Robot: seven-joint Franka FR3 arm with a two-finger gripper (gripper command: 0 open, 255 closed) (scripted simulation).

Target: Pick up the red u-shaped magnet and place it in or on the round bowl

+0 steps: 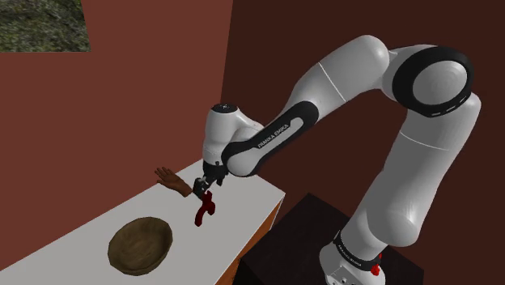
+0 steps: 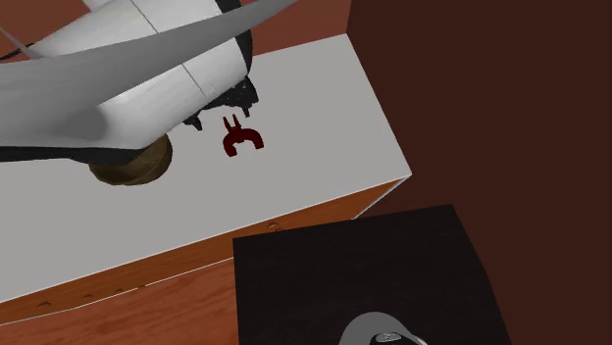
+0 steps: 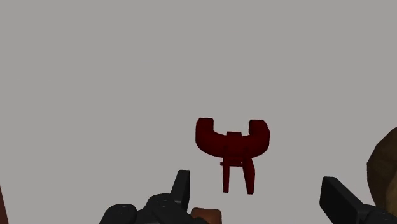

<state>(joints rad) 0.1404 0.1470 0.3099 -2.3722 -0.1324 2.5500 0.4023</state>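
Black, spread wide and gripping nothing: holds the hand (image 1: 205,191) just above the red u-shaped magnet (image 1: 204,210), with fingers (image 3: 182,189) aimed steeply down either side of it, not touching. Arches the white arm (image 1: 356,69) high over toward the magnet, wrist bent downward. Shows the magnet lying on the pale counter (image 1: 245,204), with the brown round bowl (image 1: 140,244) near it, apart.

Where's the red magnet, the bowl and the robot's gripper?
magnet (image 3: 232,143): wrist view, the middle of its curved part.
bowl (image 1: 142,243): shoulder view, its bare inside.
gripper (image 3: 254,176): wrist view, midway between its open fingertips.
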